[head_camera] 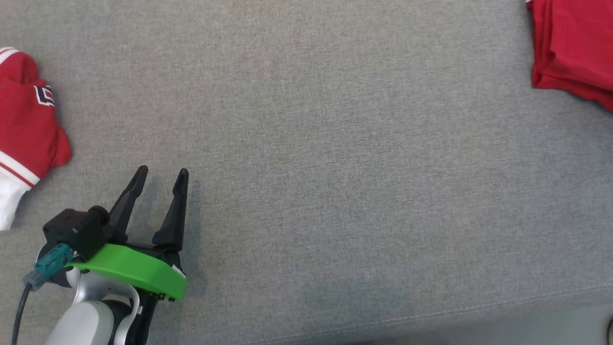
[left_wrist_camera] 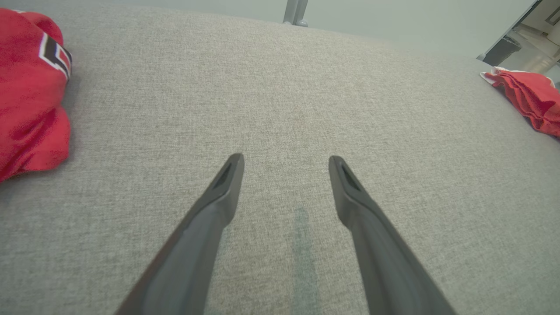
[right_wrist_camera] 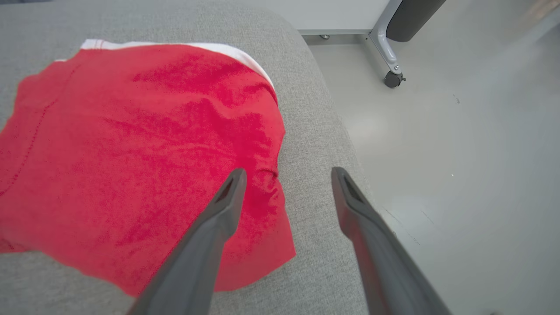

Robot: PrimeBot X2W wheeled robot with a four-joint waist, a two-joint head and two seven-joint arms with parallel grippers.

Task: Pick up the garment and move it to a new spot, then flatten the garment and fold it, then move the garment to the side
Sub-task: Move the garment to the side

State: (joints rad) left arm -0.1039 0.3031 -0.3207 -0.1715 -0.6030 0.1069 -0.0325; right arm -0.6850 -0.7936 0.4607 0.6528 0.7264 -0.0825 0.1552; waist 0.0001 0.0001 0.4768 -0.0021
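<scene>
On the grey surface (right_wrist_camera: 319, 144) beside pale floor (right_wrist_camera: 459, 153) lies the garment (right_wrist_camera: 131, 153).

The left gripper (head_camera: 163, 170) has two long black tapered fingers (head_camera: 173, 211) on a bright green curved plastic bracket (head_camera: 129, 270) edged with small screws. At its eight o'clock, a teal connector (head_camera: 50, 261) feeds a dark cable (head_camera: 19, 311); the glossy white forearm (head_camera: 81, 326) lies at six.

This looked like a robotics test room, not a home. The work surface was a broad pad (head_camera: 335, 120) covered in grey woven fabric, with a stitched seam (head_camera: 431, 315) along its near edge. Past it ran a smooth, pale, glossy floor (right_wrist_camera: 459, 153), where a grey metal stand leg (right_wrist_camera: 381, 41) sat on a small black caster (right_wrist_camera: 393, 79). A red garment (right_wrist_camera: 131, 144) lay at the pad's corner.
</scene>
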